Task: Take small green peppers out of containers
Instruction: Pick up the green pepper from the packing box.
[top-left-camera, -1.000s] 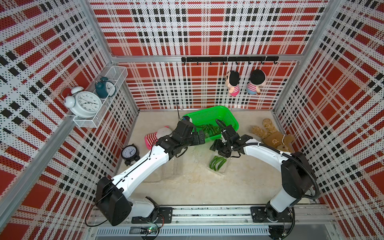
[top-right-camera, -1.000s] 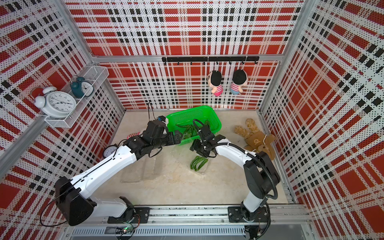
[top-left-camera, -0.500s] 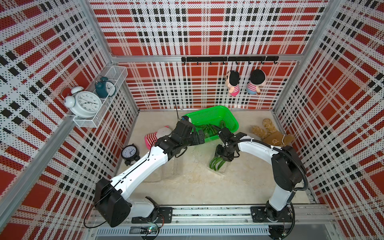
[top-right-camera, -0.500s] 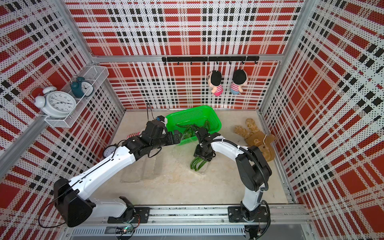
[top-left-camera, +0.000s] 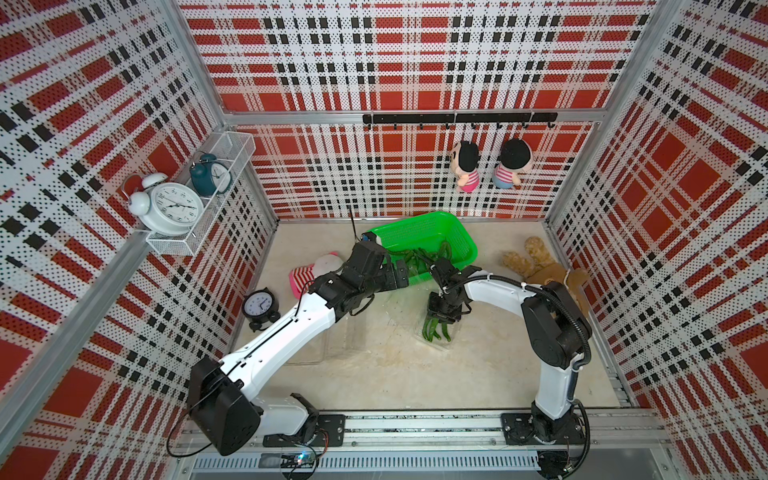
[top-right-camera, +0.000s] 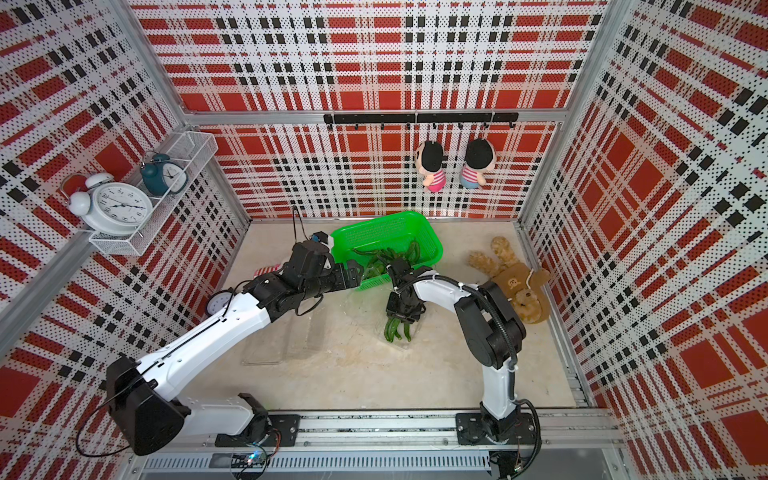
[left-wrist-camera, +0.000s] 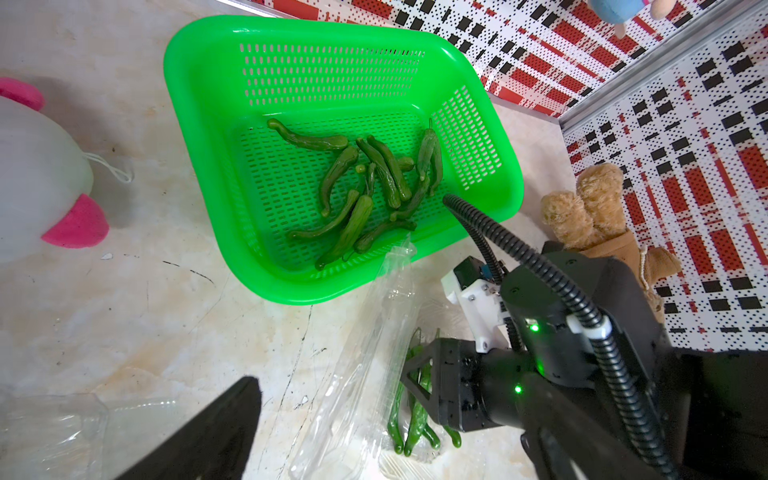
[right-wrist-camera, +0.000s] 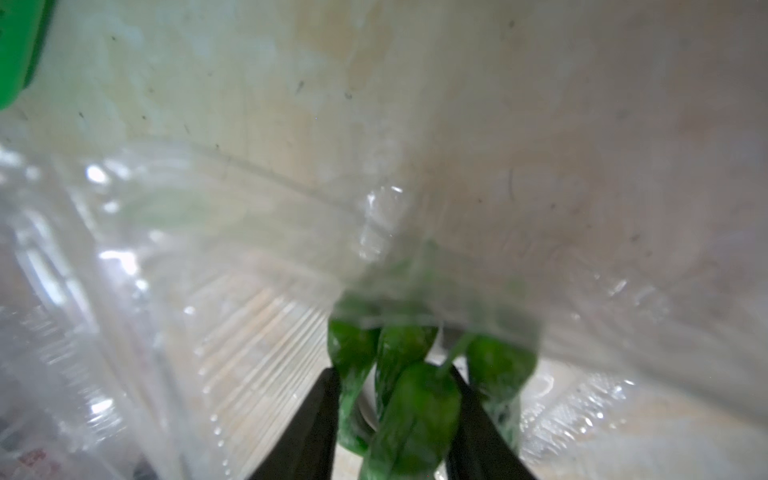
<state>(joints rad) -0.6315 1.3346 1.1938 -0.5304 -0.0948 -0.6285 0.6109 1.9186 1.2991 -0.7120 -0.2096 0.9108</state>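
Right hand (top-left-camera: 442, 321) pointing straight down mid-frame, pinched onto small green peppers (top-left-camera: 434, 332), four in one of two containers (left-wrist-camera: 374, 316), about a dozen in basket (top-left-camera: 415, 232).

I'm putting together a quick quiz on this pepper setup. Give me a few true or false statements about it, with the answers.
1. The green basket holds several peppers. True.
2. The right tool is over the basket. False: it is down in the clear container, with peppers between its fingers.
3. The teddy bear hangs on the back wall. False: it lies on the table.
4. A small black clock stands on the table. True.
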